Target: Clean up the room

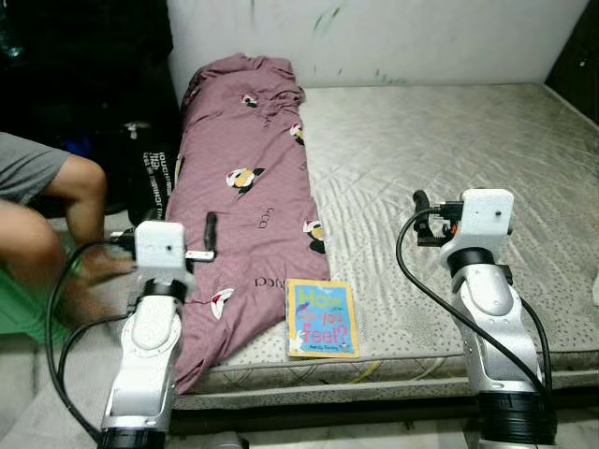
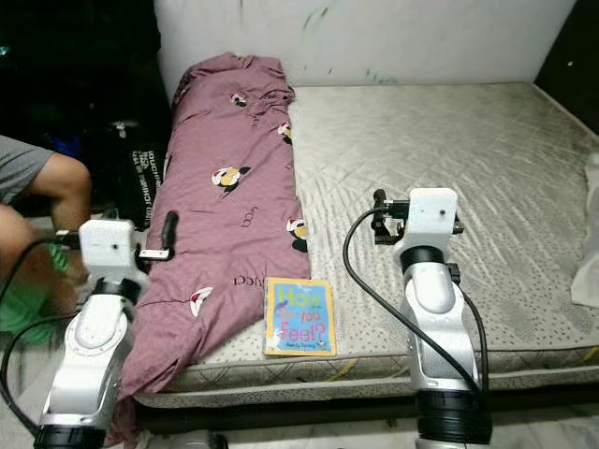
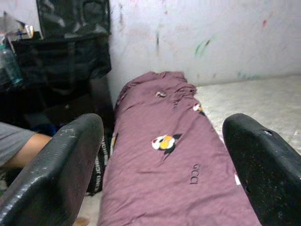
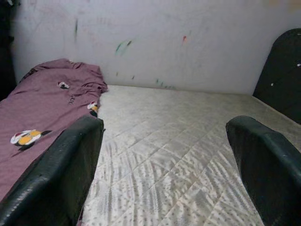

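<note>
A mauve blanket [image 1: 248, 187] with cartoon prints lies lengthwise along the left side of a bare grey mattress [image 1: 440, 140]. A colourful children's book [image 1: 322, 318] lies flat near the mattress's front edge, just right of the blanket's lower end. My left gripper [image 1: 210, 234] is held over the blanket's left edge, open with nothing between its fingers [image 3: 61, 169]. My right gripper [image 1: 423, 217] hovers above the bare mattress right of the book, also open and empty, its fingers [image 4: 66, 160] pointing toward the far wall.
A person sits at the left beside the bed, a bare leg [image 1: 80, 201] close to my left arm. A black bag [image 1: 150, 173] stands between the person and the bed. A white cloth [image 2: 588, 234] lies at the mattress's right edge. A marked white wall [image 1: 374, 37] backs the bed.
</note>
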